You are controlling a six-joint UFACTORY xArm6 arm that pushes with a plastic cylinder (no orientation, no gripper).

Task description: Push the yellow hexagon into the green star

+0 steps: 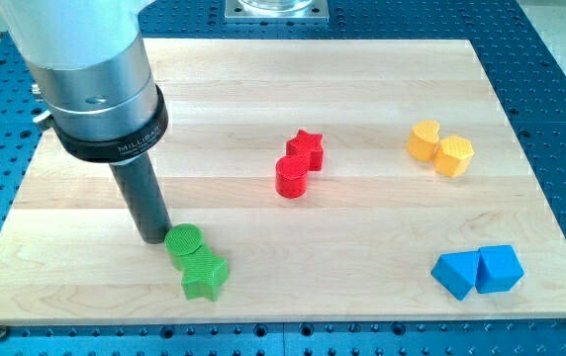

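The yellow hexagon (pixel 454 155) sits at the view's upper right, touching a yellow rounded block (pixel 424 140) on its left. The green star (pixel 205 276) lies near the view's bottom, left of centre, touching a green cylinder (pixel 184 240) just above it. My tip (pixel 153 238) rests on the board right against the green cylinder's left side, far from the yellow hexagon.
A red star (pixel 305 148) and a red cylinder (pixel 291 178) touch each other at the centre. Two blue blocks (pixel 455 274) (pixel 498 268) sit side by side at the lower right. The wooden board (pixel 85 287) ends close below the green star.
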